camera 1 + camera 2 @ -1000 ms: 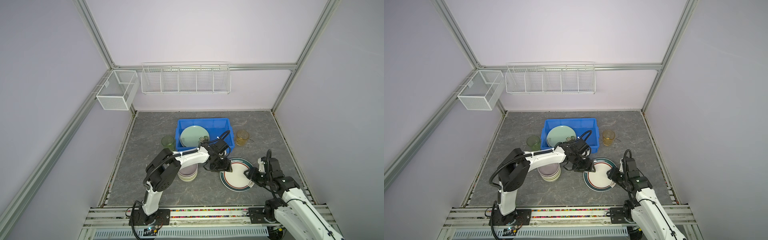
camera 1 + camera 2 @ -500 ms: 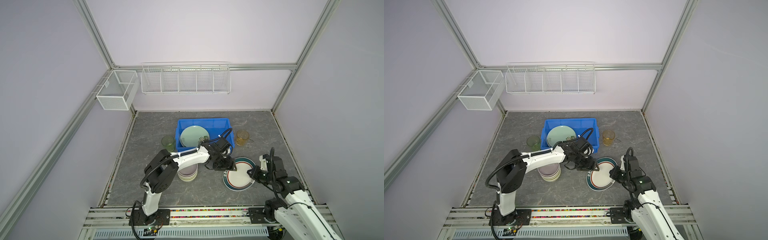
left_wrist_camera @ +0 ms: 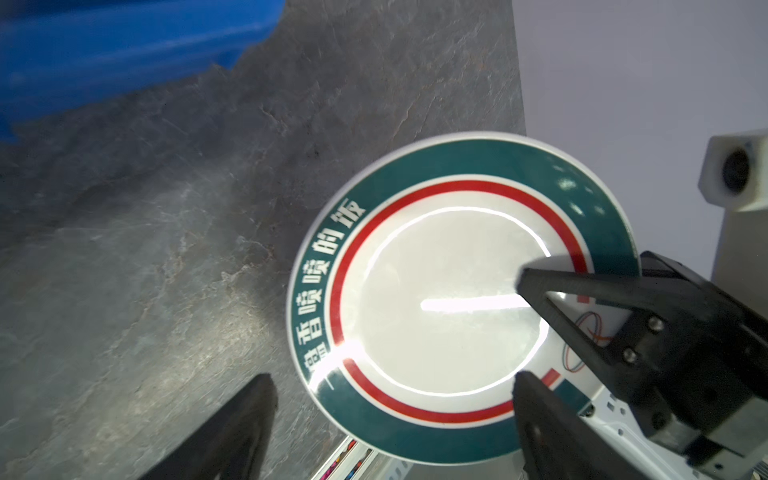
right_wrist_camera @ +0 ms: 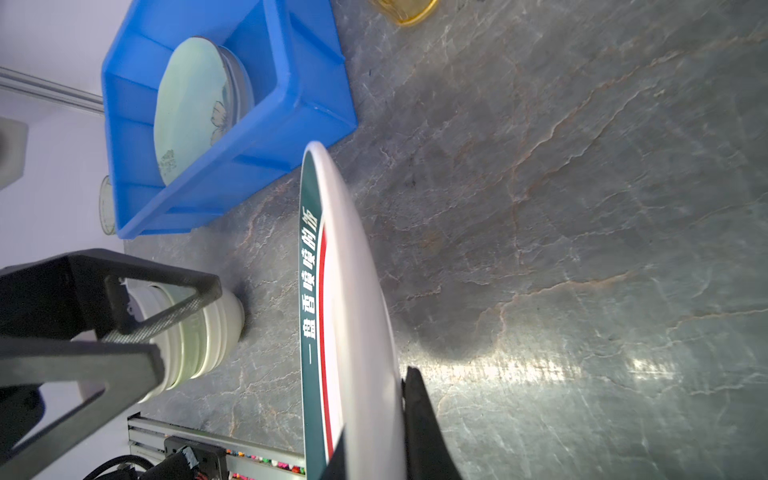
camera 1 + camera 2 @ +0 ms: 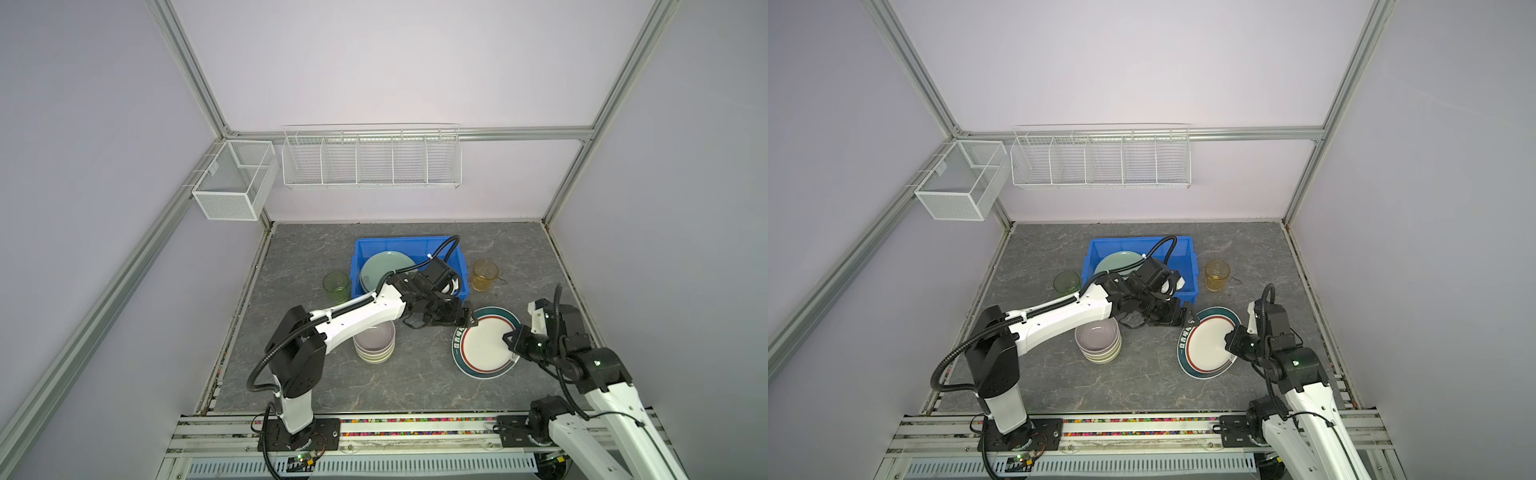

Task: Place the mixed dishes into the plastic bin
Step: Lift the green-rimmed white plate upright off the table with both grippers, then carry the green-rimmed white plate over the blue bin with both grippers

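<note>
The white plate with the teal-red rim (image 5: 484, 345) (image 5: 1208, 345) (image 3: 449, 299) (image 4: 357, 291) is tilted up off the table. My right gripper (image 5: 510, 340) (image 5: 1230, 338) (image 4: 376, 424) is shut on its right edge. My left gripper (image 5: 467, 318) (image 5: 1187, 320) (image 3: 395, 380) stands open at the plate's left rim, fingers wide and not gripping. Behind them is the blue plastic bin (image 5: 415, 243) (image 5: 1142, 241) (image 4: 291, 83), and a pale green floral plate (image 5: 384, 268) (image 5: 1115, 264) (image 4: 191, 104) leans inside it.
A stack of small bowls (image 5: 374, 343) (image 5: 1098, 343) (image 4: 199, 332) sits under the left arm's forearm. A green cup (image 5: 336, 286) (image 5: 1066, 282) stands left of the bin, an amber cup (image 5: 484, 275) (image 5: 1217, 275) right of it. White wire baskets (image 5: 370, 158) hang on the walls.
My right gripper has shut on the plate's right edge and tipped the plate up. My left gripper has opened wider beside the plate's left rim.
</note>
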`<state>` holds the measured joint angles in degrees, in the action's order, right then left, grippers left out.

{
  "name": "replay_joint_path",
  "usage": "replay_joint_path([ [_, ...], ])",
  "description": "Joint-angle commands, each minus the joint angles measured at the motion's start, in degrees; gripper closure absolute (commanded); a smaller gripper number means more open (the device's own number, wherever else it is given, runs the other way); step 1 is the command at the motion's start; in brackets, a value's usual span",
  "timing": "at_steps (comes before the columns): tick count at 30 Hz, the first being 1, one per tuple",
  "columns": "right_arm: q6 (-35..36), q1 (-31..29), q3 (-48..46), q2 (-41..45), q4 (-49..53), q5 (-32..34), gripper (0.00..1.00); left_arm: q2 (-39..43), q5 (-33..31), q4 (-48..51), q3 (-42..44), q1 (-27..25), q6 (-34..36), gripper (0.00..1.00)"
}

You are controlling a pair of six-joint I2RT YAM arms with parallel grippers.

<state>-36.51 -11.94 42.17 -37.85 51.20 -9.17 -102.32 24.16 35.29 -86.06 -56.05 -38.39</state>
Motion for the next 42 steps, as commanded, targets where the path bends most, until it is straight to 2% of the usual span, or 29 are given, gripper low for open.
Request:
replay_joint_path([
  [1, 3.4, -0.2, 5.7, -2.2, 1.4, -0.1, 0.94, 4.1, -2.9, 4.5, -2.7, 2.3, 2.7, 0.04],
  [3, 4.2, -0.2, 8.7, -4.4, 1.1, -0.9, 0.94, 5.6, -3.8, 6.8, -3.5, 3.5, 3.9, 0.00],
  [10, 3.9, -0.9, 18.4, -14.6, -5.0, -6.2, 0.94, 12.3, -5.3, 11.3, -3.7, 9.0, 6.6, 0.00],
  [14, 3.5, -3.9, 24.5, -22.0, -8.3, -6.1, 0.94, 16.6, -5.6, 12.9, -1.9, 13.7, 8.1, 0.01],
  [18, 3.1, -7.8, 31.5, -30.6, -11.6, -5.1, 0.94, 21.5, -7.2, 10.7, 2.6, 20.1, 10.4, 0.00],
  [22, 1.9, -9.9, 38.0, -39.8, -15.7, -5.5, 0.94, 20.4, -6.7, 12.5, 0.8, 28.8, 15.1, 0.00],
  [25, 0.6, -11.0, 42.6, -46.7, -18.8, -6.0, 0.94, 19.6, -5.6, 11.1, 0.6, 33.0, 17.8, 0.00],
  [29, -0.6, -11.8, 48.4, -55.8, -21.7, -6.8, 0.94, 19.2, -7.7, 9.8, 0.5, 35.1, 20.7, 0.00],
  [33, -1.8, -12.5, 53.8, -63.9, -23.1, -7.4, 0.94, 19.0, -6.1, 7.7, 1.9, 36.1, 20.4, 0.00],
  [37, -3.5, -13.4, 57.1, -69.9, -25.7, -8.4, 0.94, 19.4, -7.4, 8.0, 2.0, 36.7, 21.1, 0.00],
  [42, -4.6, -14.2, 60.2, -75.5, -27.4, -9.0, 0.94, 19.2, -6.2, 7.3, 3.0, 38.4, 20.5, 0.00],
])
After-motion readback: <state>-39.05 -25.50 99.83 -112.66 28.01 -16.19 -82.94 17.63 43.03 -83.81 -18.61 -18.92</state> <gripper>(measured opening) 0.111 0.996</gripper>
